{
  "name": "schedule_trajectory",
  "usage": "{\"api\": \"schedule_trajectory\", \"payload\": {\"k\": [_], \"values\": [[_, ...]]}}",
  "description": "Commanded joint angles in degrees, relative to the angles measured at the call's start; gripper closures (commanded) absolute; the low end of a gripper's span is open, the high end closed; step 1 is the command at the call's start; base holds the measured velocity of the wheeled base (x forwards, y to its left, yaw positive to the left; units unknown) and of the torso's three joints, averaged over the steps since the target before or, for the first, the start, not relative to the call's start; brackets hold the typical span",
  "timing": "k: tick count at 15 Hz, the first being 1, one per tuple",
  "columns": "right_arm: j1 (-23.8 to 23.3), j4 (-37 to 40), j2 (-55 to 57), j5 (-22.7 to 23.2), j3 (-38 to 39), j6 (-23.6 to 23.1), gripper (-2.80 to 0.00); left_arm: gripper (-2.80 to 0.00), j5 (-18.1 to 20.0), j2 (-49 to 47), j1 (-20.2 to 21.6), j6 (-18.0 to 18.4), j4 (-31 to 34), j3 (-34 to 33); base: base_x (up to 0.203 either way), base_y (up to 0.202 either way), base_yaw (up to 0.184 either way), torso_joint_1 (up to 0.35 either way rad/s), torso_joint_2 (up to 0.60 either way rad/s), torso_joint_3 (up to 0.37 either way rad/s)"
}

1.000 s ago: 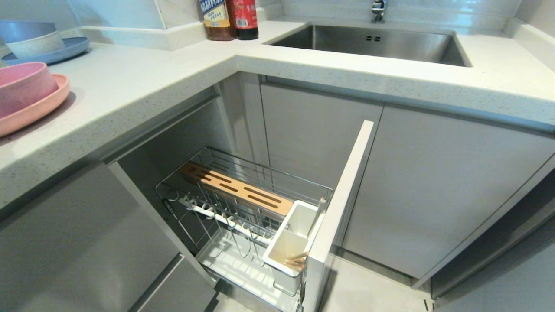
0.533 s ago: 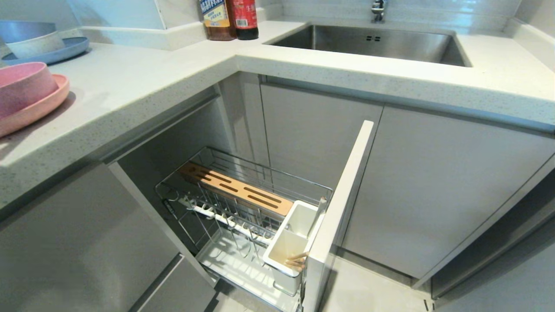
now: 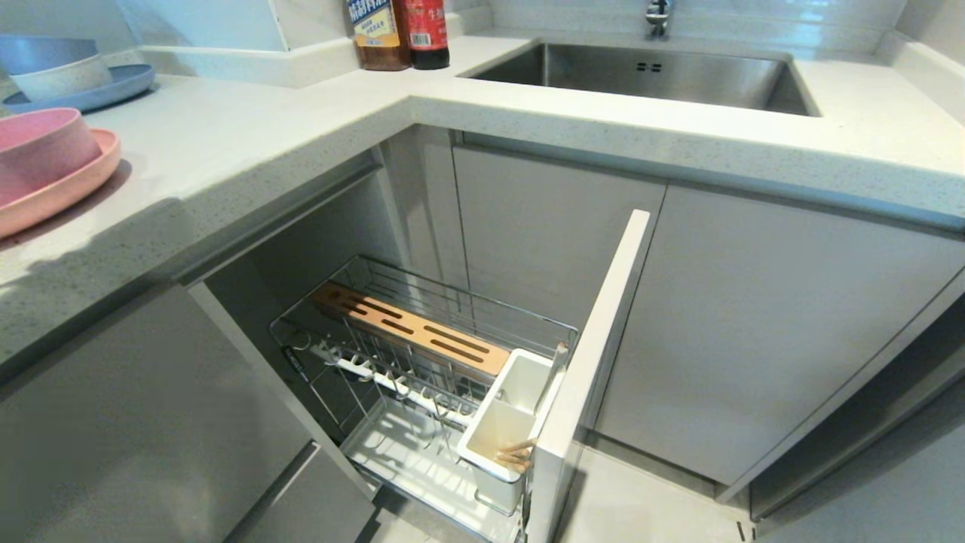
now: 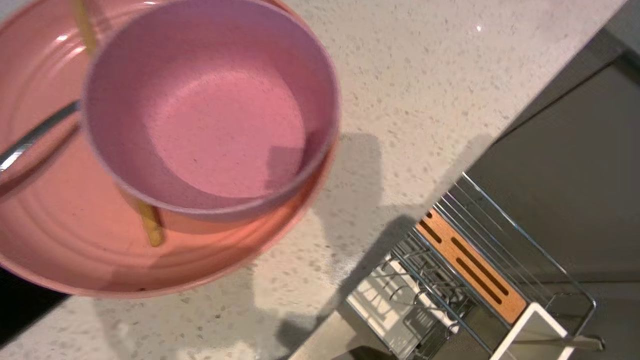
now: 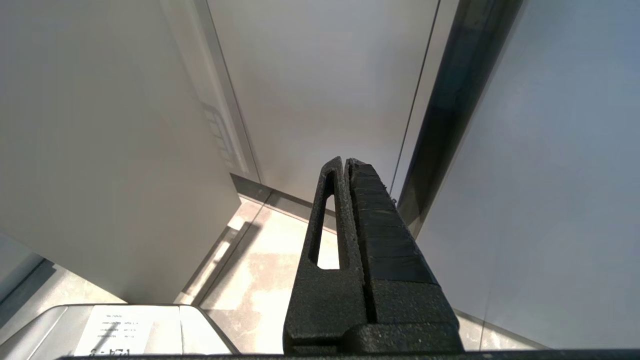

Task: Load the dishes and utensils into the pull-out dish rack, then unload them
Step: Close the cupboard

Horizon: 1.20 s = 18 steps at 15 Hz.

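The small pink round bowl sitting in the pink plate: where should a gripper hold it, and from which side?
Probably grip the small pink round bowl by its rim, coming from above: it sits upright and open in the wide pink shallow plate, and the rim section toward the counter's front edge stands clear of the wooden chopstick lying under it.

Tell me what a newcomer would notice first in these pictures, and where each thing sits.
The pull-out dish rack stands drawn out of the corner cabinet, its wooden strip on top and chopsticks standing in a white utensil cup. On the counter's left edge, the pink bowl sits in the pink plate. A steel sink lies at the back.
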State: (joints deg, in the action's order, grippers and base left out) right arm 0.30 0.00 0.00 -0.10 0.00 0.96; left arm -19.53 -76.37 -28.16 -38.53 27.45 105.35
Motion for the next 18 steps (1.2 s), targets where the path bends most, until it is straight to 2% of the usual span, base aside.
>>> {"api": "schedule_trajectory", "payload": {"k": [1,5,18], "values": [[0.0,0.0,0.0,0.0,0.1,0.0,0.00,0.00,-1.3,-1.1,-3.9,-0.2,0.2,-0.2,0.000,0.000,0.000,0.000,0.00,0.000],[0.0,0.0,0.0,0.0,0.1,0.0,0.00,0.00,-5.1,-3.4,-13.3,-0.3,1.2,-1.4,0.000,0.000,0.000,0.000,0.00,0.000],[0.0,0.0,0.0,0.0,0.1,0.0,0.00,0.00,-9.9,-13.0,-28.3,-0.7,1.3,-2.8,0.000,0.000,0.000,0.000,0.00,0.000]]}}
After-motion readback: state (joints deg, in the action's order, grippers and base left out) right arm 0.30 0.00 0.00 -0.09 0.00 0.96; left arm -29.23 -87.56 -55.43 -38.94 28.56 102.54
